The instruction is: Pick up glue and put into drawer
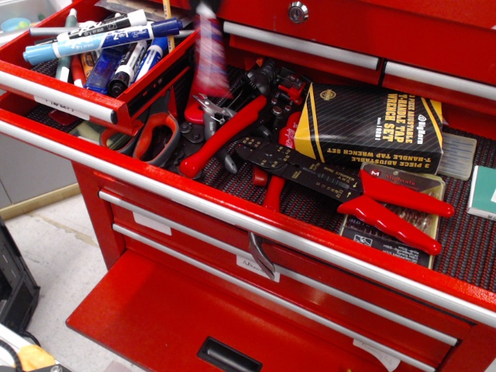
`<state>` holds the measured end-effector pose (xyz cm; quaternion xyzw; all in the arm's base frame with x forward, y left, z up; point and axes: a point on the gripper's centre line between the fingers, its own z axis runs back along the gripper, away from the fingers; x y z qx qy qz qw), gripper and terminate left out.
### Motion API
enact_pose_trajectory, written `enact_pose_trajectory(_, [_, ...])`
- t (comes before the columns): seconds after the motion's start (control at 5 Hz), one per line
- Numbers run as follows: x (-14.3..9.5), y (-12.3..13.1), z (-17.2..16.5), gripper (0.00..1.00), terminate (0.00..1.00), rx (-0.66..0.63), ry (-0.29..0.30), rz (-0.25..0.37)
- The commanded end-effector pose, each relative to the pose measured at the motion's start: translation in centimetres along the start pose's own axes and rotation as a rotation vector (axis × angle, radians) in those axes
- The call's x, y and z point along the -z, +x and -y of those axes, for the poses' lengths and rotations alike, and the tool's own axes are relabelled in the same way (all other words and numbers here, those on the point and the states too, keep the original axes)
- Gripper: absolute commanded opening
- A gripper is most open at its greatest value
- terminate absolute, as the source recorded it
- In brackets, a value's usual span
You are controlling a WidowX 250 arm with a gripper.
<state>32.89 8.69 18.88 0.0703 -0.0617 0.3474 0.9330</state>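
Observation.image view: glue (210, 54) in mid-air near the raised marker tray (159, 68), motion-blurred.

Glue appears as a vertical red-and-blue blur with a white tip at the top edge of the frame, above the pliers (221, 133) and just right of the tray wall. The arm lies outside the frame, but the dark gripper fingertips show at the top edge, holding the glue's upper end. Marker pens (101, 40) fill the tray. On the ribbed liner of the wide open drawer (256, 221) lie red-handled scissors (155, 136), a red-handled crimping tool (349, 190), and a black-and-yellow tap wrench box (376, 128). A lower drawer (194, 325) also stands open.
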Motion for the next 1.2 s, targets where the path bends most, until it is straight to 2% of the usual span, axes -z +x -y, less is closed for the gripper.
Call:
enact_pose_trajectory(0.0, [-2.7,6.9,-4.1,0.00,0.00,0.198,-0.035,0.102])
enact_pose_trajectory(0.2, [-2.0,8.9,-3.8,0.00,0.00,0.266,-0.071,0.143])
enact_pose_trajectory(0.4, [-1.3,8.8,-3.4,1.00,0.00,0.277,-0.156,0.197])
enact_pose_trajectory(0.6, [-0.9,7.1,-2.6,1.00,0.00,0.276,-0.183,0.273])
enact_pose_trajectory(0.8, [-0.9,7.1,-2.6,1.00,0.00,0.276,-0.183,0.273])
enact_pose_trajectory(1.0, [-0.9,7.1,-2.6,1.00,1.00,0.276,-0.183,0.273])
